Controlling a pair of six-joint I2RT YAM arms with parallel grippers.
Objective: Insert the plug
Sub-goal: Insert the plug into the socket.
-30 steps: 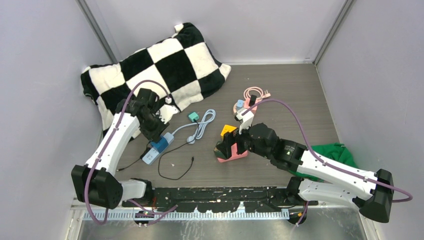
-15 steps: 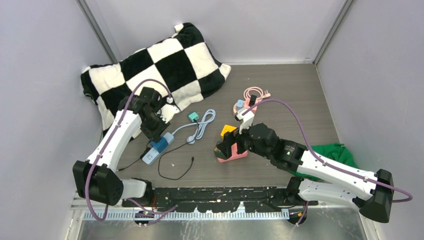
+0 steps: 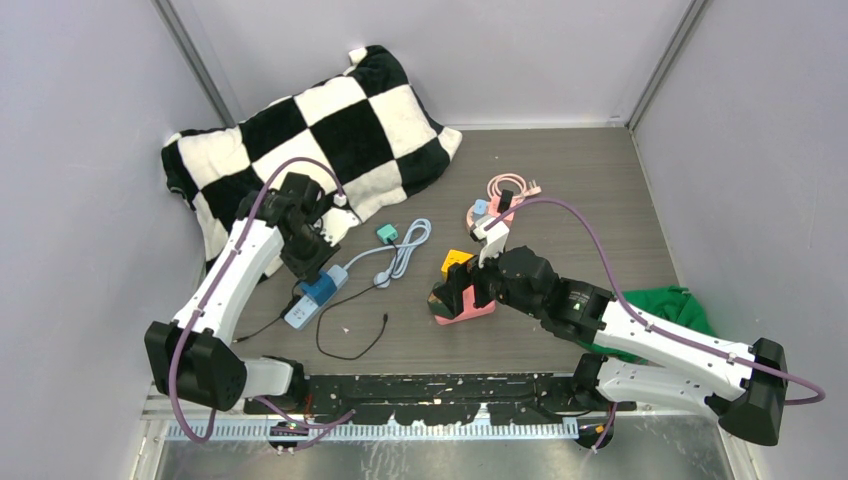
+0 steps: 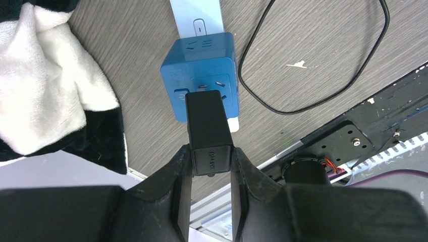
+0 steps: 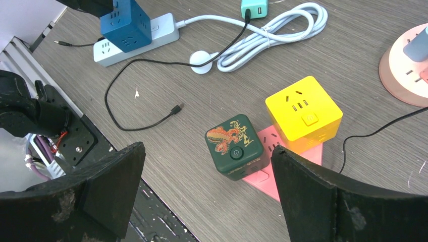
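My left gripper (image 4: 209, 166) is shut on a black plug adapter (image 4: 206, 126) and holds it over the top face of a blue cube socket (image 4: 202, 70), its tip at the socket holes. The cube (image 3: 321, 288) sits on a white power strip (image 3: 300, 310). In the top view the left gripper (image 3: 305, 262) is just above the cube. My right gripper (image 5: 207, 194) is open and empty above a dark green cube (image 5: 234, 146) and a yellow cube (image 5: 303, 113) on a pink strip (image 5: 267, 184).
A black-and-white checked pillow (image 3: 320, 140) lies at the back left, close to the left arm. A black cable (image 3: 350, 335), a white cable coil (image 3: 405, 250), a teal charger (image 3: 386, 232), a pink round socket (image 3: 490, 212) and a green cloth (image 3: 680, 305) lie around.
The left arm has shifted very slightly near the blue cube; the plug stays in its grip. The right arm has not moved.
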